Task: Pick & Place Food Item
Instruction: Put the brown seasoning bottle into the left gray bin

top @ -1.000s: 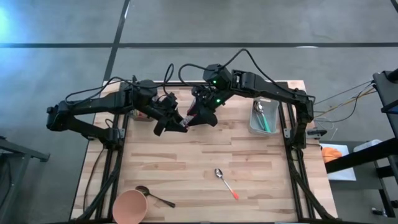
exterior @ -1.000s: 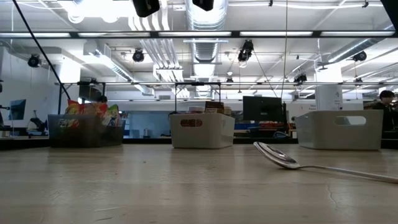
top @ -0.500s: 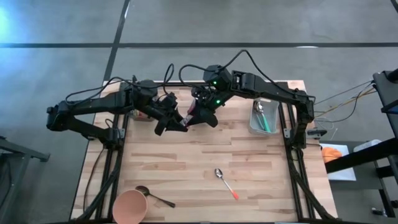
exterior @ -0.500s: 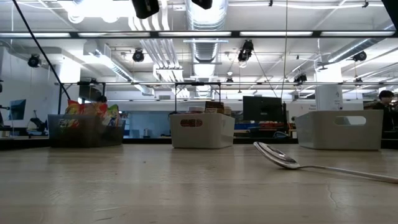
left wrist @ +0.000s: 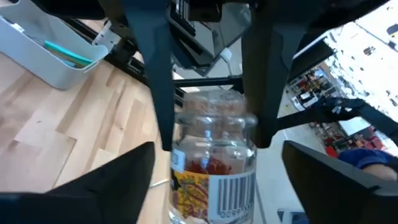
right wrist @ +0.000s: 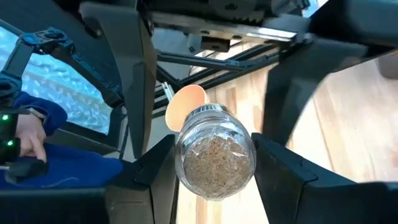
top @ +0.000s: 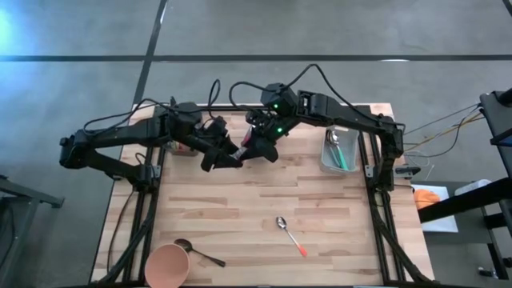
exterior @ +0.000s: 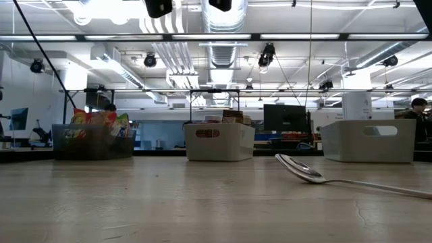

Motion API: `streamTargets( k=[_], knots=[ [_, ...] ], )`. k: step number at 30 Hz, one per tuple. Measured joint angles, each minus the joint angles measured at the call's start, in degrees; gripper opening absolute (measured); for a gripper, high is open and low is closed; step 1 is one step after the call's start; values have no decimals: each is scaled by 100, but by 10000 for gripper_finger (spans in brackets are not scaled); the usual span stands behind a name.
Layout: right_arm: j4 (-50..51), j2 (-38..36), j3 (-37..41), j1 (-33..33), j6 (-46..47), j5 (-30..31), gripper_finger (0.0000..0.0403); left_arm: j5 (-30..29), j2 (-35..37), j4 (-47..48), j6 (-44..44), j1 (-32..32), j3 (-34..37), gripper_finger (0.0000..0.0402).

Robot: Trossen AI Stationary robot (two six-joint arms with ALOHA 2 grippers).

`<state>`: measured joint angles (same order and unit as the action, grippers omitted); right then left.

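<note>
Pale butcher-block wood makes up the worktop (top: pixel 240 200), and both dark arms meet above its far half, held up off the surface. Between them is a small clear jar (left wrist: pixel 214 165) with a yellow-and-red label and a barcode (the contents look brownish and crumbly through the glass). The right gripper (right wrist: pixel 208 158) is clamped on the jar, its two fingers (right wrist: pixel 152 165) pressed against the glass on either side, as the right wrist view shows from the jar's end. The left gripper (left wrist: pixel 214 168) faces it from the opposite side with its fingers spread wide; in the left wrist view they stand well clear of the jar on both sides, not touching it. In the high view the jar (top: pixel 245 150) shows only as a reddish speck between the two grippers, above the far middle of the worktop.

Near the right edge sits a grey bin (top: pixel 338 152) holding a spoon and something teal. A spoon with a red handle (top: pixel 290 236) lies toward the near edge, right of centre. At the near left corner stands a peach-coloured cup (top: pixel 166 266) with a dark spoon (top: pixel 196 250) just beside it. Against the far left edge a low container (top: pixel 181 147) is partly hidden under the left arm.
</note>
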<state>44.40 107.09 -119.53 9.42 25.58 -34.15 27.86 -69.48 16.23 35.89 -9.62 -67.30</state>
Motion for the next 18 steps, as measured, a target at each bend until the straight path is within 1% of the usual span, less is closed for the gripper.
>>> streamTargets(
  k=[3, 6, 12, 18],
  knots=[
    [20, 1, -66, -5, 0, -13, 168, 0, 2, 12, 64, -11, -76, 383],
    [19, 0, -128, 9, -2, -16, 168, -1, 20, 54, 81, -27, -202, 395],
    [292, -39, -309, 69, -3, 50, 168, 2, 222, 597, 147, -167, -405, 375],
    [1326, -59, -710, 287, -345, 832, 168, 5, 708, 1428, 149, -159, -363, 357]
  ],
)
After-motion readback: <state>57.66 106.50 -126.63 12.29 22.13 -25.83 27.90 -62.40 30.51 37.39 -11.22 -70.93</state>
